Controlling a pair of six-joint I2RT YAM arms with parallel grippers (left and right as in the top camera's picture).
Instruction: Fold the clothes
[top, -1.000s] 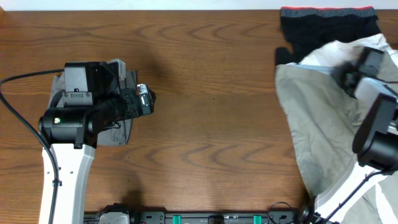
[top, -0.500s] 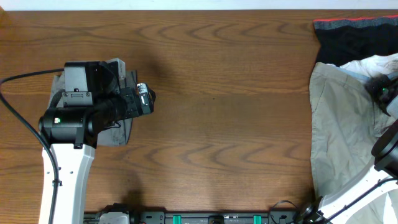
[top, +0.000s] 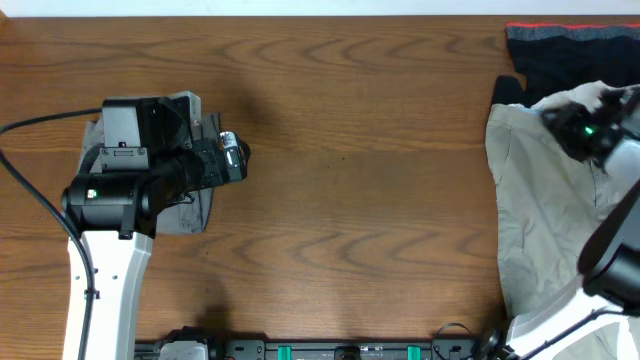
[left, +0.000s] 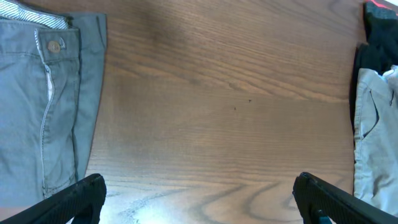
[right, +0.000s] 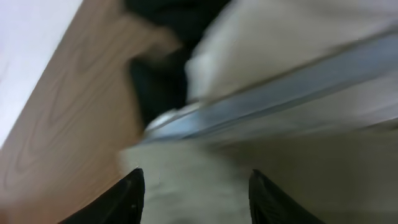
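Two lots of clothing lie at opposite ends of the brown wooden bench (top: 350, 200). At the right edge, the pale khaki shorts (top: 540, 220) spread rumpled. Their top overlaps a black red-trimmed garment (top: 560, 55) in the far right corner. At the left end lie the smaller grey shorts (left: 37, 93), flat, with button and fly facing up. The left tool (left: 199, 202) hangs over bare wood just beside them, fingers spread wide with nothing between. The right tool (right: 196, 199) is over the khaki shorts' upper edge. Its view is blurred, and its fingers stand apart above beige cloth and a light blue band. Contact cannot be told.
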